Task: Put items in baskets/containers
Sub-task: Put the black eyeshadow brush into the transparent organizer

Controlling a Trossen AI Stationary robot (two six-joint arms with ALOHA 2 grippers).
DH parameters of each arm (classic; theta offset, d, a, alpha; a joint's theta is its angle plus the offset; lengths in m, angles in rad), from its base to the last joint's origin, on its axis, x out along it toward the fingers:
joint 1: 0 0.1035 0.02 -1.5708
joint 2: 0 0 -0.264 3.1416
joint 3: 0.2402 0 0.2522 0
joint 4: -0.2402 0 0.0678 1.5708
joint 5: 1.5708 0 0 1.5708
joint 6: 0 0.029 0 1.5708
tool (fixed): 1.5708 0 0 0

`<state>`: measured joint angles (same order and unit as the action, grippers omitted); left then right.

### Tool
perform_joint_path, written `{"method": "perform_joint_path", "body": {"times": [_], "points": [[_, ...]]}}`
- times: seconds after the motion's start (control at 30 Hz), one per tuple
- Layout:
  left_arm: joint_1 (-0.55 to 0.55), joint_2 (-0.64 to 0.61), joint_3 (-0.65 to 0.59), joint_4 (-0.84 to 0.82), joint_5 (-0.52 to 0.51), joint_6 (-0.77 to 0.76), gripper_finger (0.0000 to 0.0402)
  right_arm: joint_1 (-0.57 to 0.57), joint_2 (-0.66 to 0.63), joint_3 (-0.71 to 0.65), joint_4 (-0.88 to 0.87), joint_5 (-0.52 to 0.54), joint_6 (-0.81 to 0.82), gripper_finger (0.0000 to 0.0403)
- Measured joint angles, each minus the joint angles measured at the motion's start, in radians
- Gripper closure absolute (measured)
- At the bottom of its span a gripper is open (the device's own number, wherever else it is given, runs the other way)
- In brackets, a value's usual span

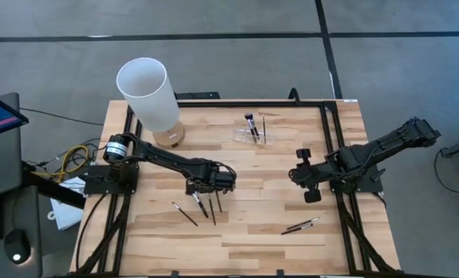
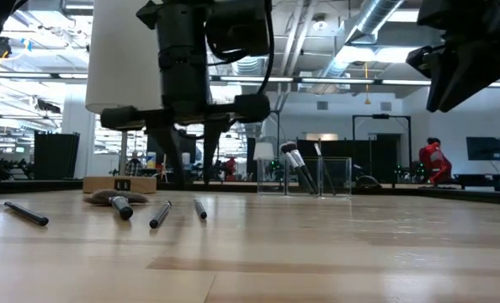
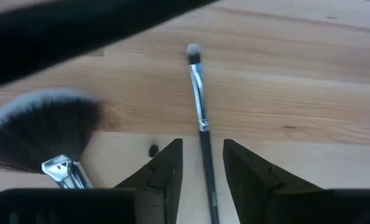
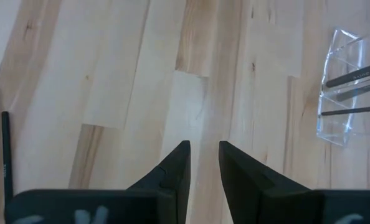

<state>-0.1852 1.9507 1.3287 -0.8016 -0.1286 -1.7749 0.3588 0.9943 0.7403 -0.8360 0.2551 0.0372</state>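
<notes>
Wood planks make up the tabletop [image 1: 245, 232], and grey floor lies all around it. At the far side stands a tall white tube [image 1: 148, 93] on a wooden base. Near it, more to the middle, sits a small clear holder [image 1: 251, 133] with a few brushes [image 1: 250, 125] standing in it. The left pincer [image 1: 206, 188] hangs low over the middle of the tabletop. Its two fingers [image 3: 163, 180] are a little apart, one on each side of a thin brush [image 3: 200, 112] that lies flat on the wood. The fingers do not squeeze it. A fan brush [image 3: 42, 134] with a wide dark head and pale tips lies just beside that thin brush. A few more loose brushes [image 1: 185, 214] lie on the near side of the left pincer. Two other brushes [image 1: 300, 226] lie together on the right part of the tabletop, close to the front. The right pincer [image 1: 307, 176] waits up in the air at the right side, well apart from the holder. Its fingers [image 4: 172, 171] are a little apart and hold nothing. Far off in the room behind, a person in red [image 2: 433, 162] can be seen.
</notes>
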Motion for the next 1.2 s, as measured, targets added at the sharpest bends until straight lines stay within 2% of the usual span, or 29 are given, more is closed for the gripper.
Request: {"method": "perform_joint_path", "body": {"times": [0.27, 0.93, 1.2], "points": [[0.000, 0.000, -0.041, 0.072, -0.023, -0.015, 0.0289, 0.001, 0.000, 0.000, 0.000, 0.006, 0.007, 0.0327], [0.002, 0.009, -0.043, 0.069, -0.032, -0.011, 0.0289, 0.001, 0.000, 0.000, 0.003, 0.001, 0.015, 0.0327], [0.002, 0.014, -0.043, 0.070, -0.039, -0.011, 0.0322, 0.001, 0.000, 0.000, 0.003, -0.002, 0.016, 0.0327]]}}
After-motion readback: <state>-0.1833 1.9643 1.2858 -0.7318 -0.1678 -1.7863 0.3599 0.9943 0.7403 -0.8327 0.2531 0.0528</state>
